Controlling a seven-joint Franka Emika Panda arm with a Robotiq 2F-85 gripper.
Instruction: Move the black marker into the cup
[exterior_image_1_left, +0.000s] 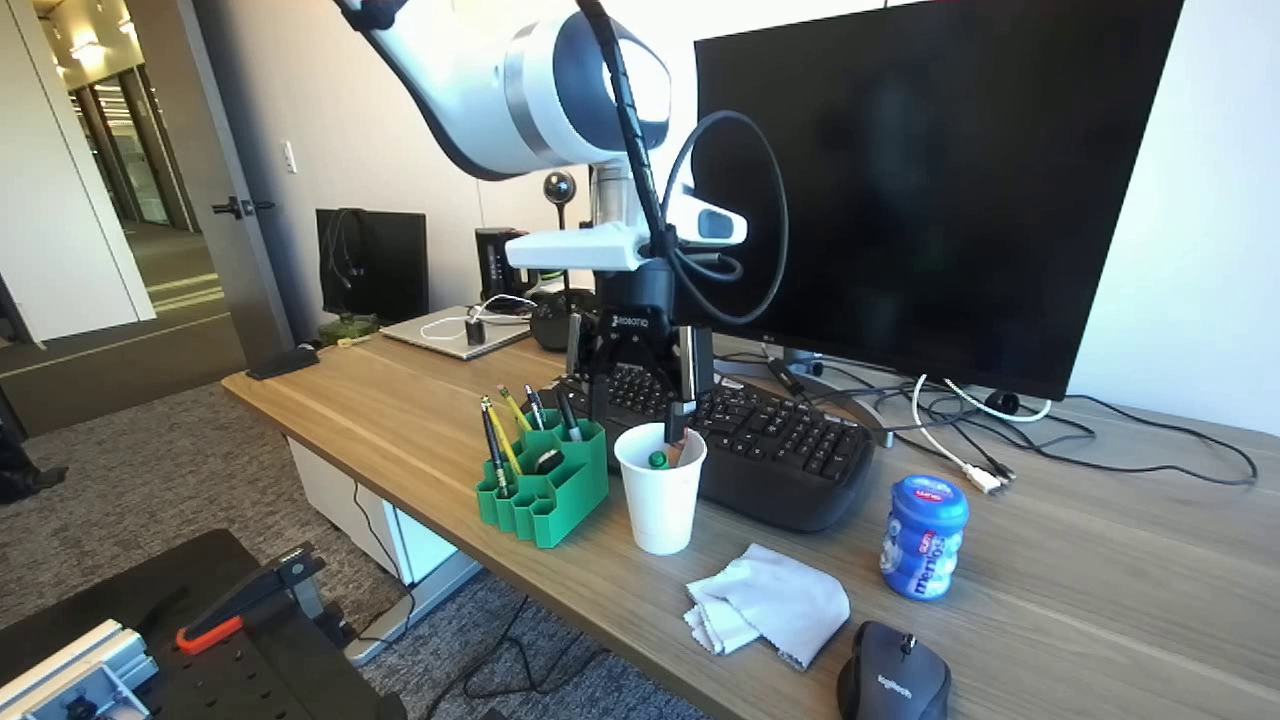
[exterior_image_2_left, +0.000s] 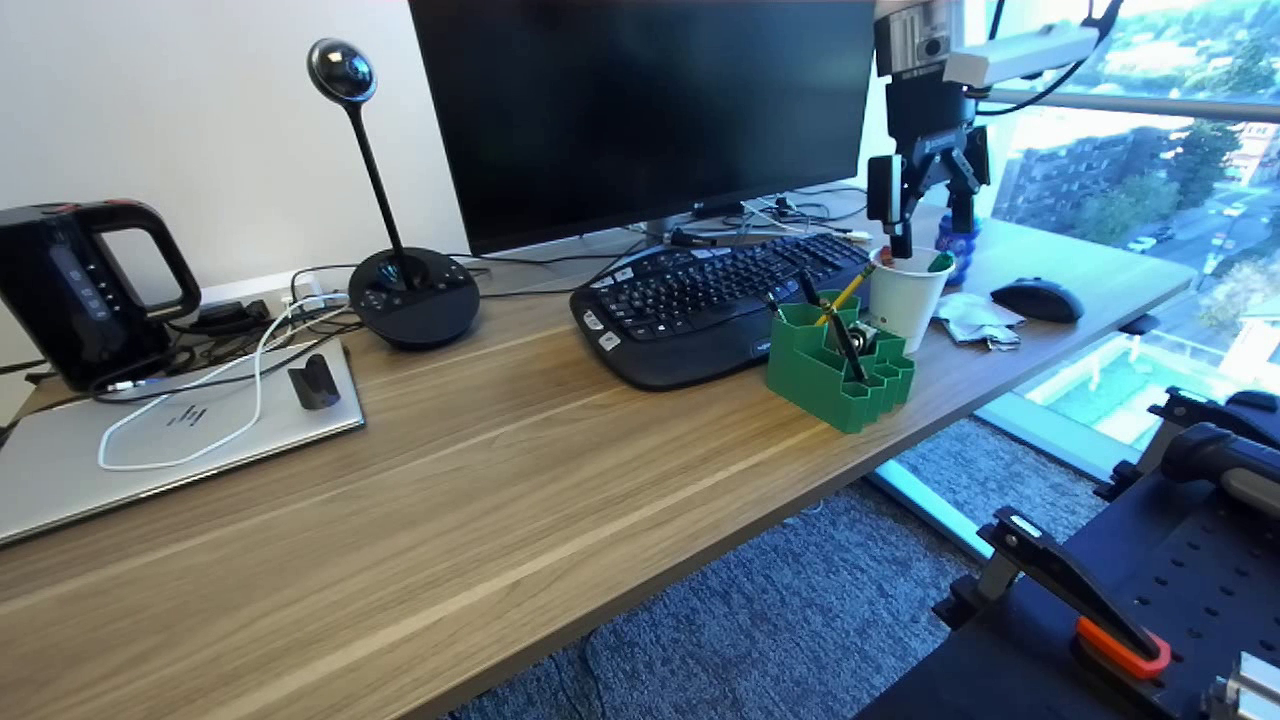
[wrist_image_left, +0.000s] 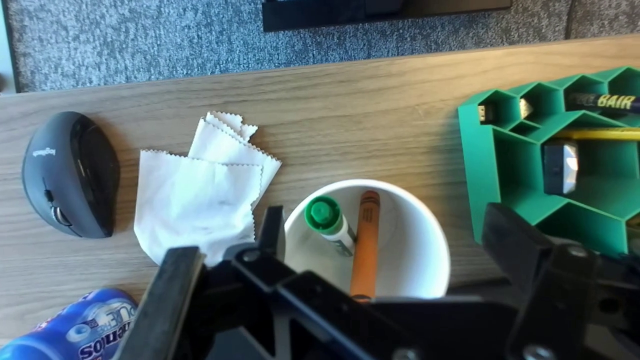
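The white paper cup (exterior_image_1_left: 662, 505) stands upright on the desk; a green-ended marker (wrist_image_left: 325, 217) and an orange crayon (wrist_image_left: 366, 242) lean inside it. Over the cup hangs my gripper (exterior_image_1_left: 640, 412), its fingers wide apart with nothing held. In the wrist view the cup mouth (wrist_image_left: 442, 250) shows between the fingers, one of them overlapping the rim; whether it touches cannot be told. What looks like the black marker (exterior_image_1_left: 568, 415) stands in a rear slot of the green organizer (exterior_image_1_left: 575, 490), beside the cup. No black marker is visible inside the cup.
Behind the cup lies a black keyboard (exterior_image_1_left: 800, 450), with the monitor (exterior_image_1_left: 920, 190) beyond. A folded cloth (wrist_image_left: 200, 200), a mouse (wrist_image_left: 70, 175) and a blue gum bottle (exterior_image_1_left: 925, 540) stand on the cup's far side from the organizer. The desk's front edge is close to the cup.
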